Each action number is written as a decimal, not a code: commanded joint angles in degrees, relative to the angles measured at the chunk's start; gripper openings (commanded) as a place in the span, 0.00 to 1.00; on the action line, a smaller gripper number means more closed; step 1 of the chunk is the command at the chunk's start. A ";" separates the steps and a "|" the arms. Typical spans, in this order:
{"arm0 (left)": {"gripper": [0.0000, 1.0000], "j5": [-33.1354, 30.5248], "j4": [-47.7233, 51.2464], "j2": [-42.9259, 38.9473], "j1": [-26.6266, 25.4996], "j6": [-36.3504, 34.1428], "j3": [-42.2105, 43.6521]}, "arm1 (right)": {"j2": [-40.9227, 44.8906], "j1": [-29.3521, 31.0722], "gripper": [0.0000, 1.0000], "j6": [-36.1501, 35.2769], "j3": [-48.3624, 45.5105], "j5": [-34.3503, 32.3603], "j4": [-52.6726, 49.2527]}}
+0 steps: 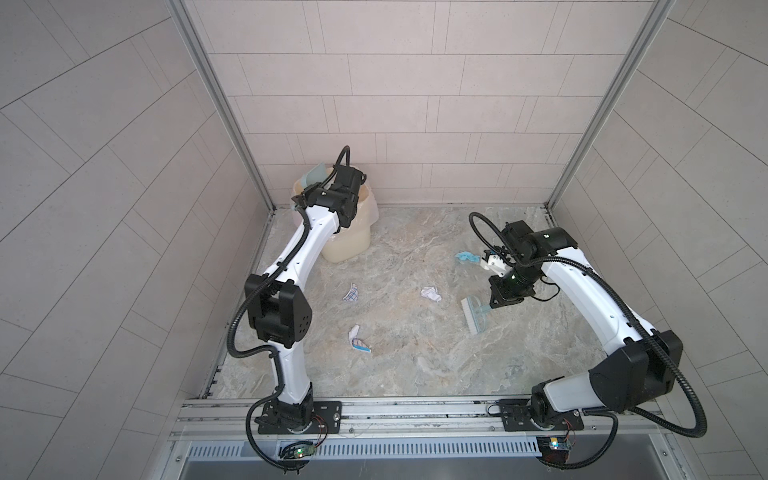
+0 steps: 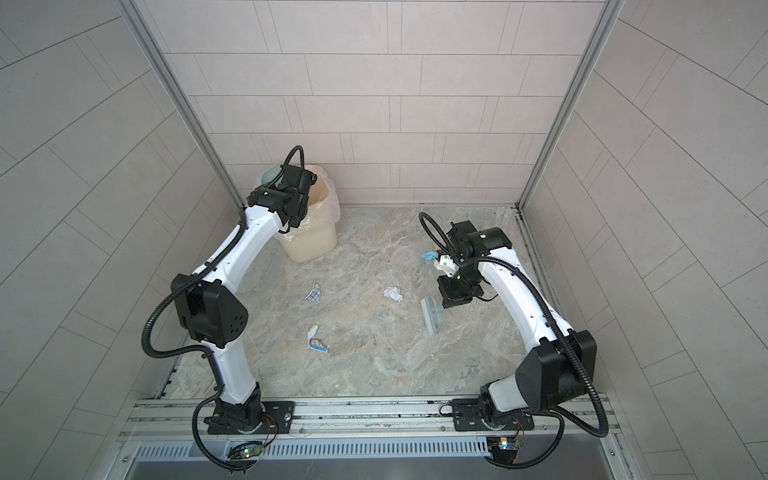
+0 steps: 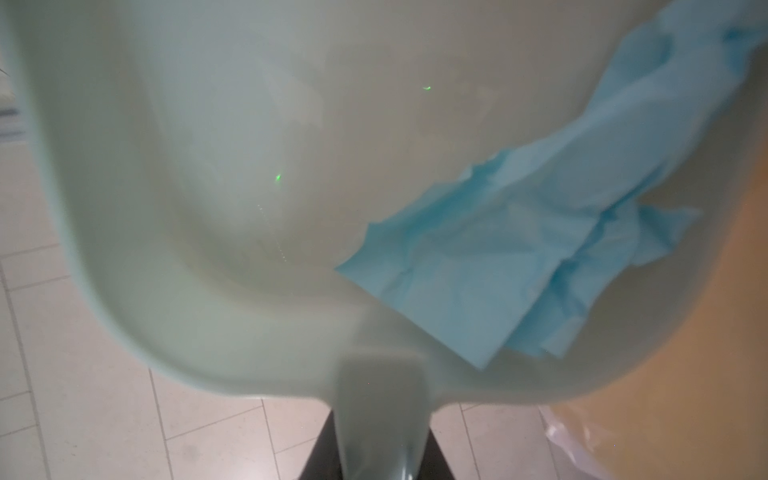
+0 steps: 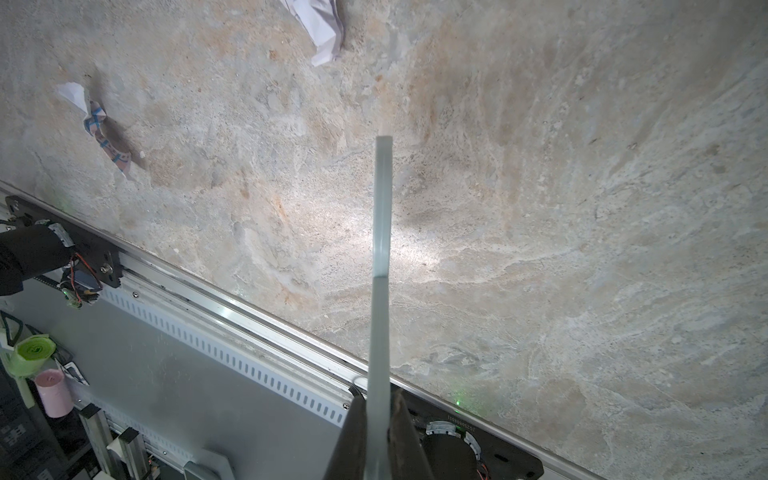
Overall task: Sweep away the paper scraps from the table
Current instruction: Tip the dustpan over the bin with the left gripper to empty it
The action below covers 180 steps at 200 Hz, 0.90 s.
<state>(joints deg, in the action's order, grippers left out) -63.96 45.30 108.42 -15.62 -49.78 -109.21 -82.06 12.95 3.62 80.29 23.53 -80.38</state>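
- In both top views the left arm point(image 1: 305, 237) holds the dustpan point(image 1: 315, 172) tipped over the bin point(image 1: 353, 243); the wrist hides what grips it. The right fingers point(image 1: 495, 304) are closed on the brush point(image 1: 473, 309), its bristles low by the surface point(image 1: 415, 374); I cannot tell whether they touch it. Four paper scraps point(image 1: 359, 338) lie loose: a crumpled blue bit point(image 1: 465, 257) just beyond the right fingers, a white scrap point(image 1: 430, 294) near them, and the printed ones well apart from them, towards the left arm.
- In the left wrist view the left fingers point(image 3: 322, 453) are clamped on the dustpan's handle, apart only by its width. A blue scrap point(image 3: 519, 257) rests inside the pan, ahead of the fingers, on the side nearest the bin. The step looks like emptying, not yet done. The next move probably calls for a steeper tilt, with the lip kept over the opening.
- In the right wrist view the right fingers are pressed onto the brush's thin handle, which runs straight ahead of them. The white scrap and one printed scrap point(image 4: 104, 129) lie farther ahead and off to one side, clear of the brush. Sweeping them likely waits on the pan's return.
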 commanded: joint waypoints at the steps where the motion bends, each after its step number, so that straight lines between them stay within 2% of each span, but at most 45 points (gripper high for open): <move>1: 0.00 -3.99 -12.15 -4.04 -0.56 -12.15 2.99 | 0.34 -0.25 0.00 -0.51 -0.22 0.69 -1.03; 49: 0.00 -5.16 -22.09 -6.15 -1.02 -20.98 7.87 | 0.85 -0.29 0.00 -0.37 -1.01 1.47 -0.38; 122: 0.00 -4.99 -33.55 -7.51 -1.08 -30.79 12.76 | 1.29 -0.29 0.00 -0.61 -1.01 1.42 -0.52; 180: 0.00 -4.50 -34.74 -8.23 -1.04 -31.50 14.54 | 1.45 -0.29 0.00 -0.62 -1.01 1.61 -0.26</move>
<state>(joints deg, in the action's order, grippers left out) -68.38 13.32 102.61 -16.32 -79.24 -95.57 -82.06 12.95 3.62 79.59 24.67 -79.92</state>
